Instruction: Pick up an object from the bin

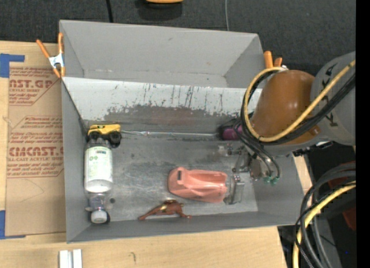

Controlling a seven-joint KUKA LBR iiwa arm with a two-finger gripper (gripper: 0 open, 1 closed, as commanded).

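End effector: low in the bin, at about 4 o'clock on the floor, reaching in from the 3 o'clock side below the arm's orange cover. Whether it is spread or pressed together cannot be told. It stands at the 3 o'clock end of a pink object; a grip on it is not confirmed.

Pink object: a rounded, moulded piece lying flat on the floor just past centre toward 4 o'clock. Long axis runs roughly along the 9-to-3 line, and the end nearer the end effector looks narrower.

Other contents of the bin:
- Brown figure, small and thin, near the front wall at 6 o'clock, just beside the pink object and apart from it.
- Purple object, at 2 o'clock against the back wall, partly hidden by the arm.
- White bottle, lying along the 9 o'clock wall, axis 12-to-6, cap toward 6 o'clock.
- Yellow toy car, in the 10 o'clock corner, just beyond the bottle's base.
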